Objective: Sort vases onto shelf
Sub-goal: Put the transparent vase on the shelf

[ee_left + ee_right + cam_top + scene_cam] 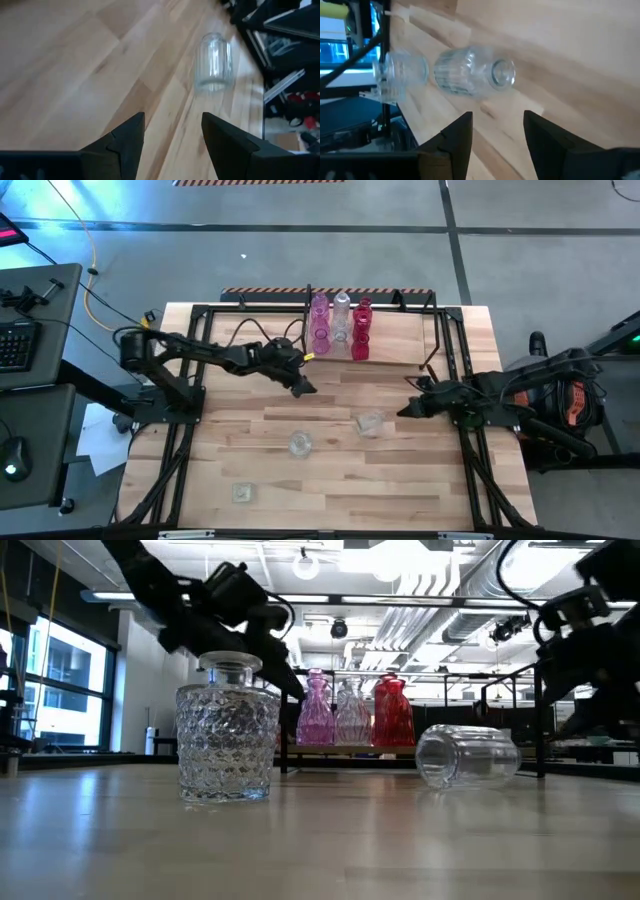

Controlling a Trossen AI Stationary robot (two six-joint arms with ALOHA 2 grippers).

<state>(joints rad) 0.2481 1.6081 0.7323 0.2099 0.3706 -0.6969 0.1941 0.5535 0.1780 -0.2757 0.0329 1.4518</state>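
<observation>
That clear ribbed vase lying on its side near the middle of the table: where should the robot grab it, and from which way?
Probably across its ribbed body, coming down from above. The tipped clear vase lies on its side on the table, so its round flanks are free while the neck is narrow and near the wood. The right gripper, open and empty beside it, is closest; its fingers should straddle the width, not the length.

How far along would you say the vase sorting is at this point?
Done: pink, clear and red vases stand on the shelf. In hand: nothing; the open right gripper is near a tipped clear vase, and the left gripper hangs open. Left: that one, plus two upright clear vases on the table.
</observation>
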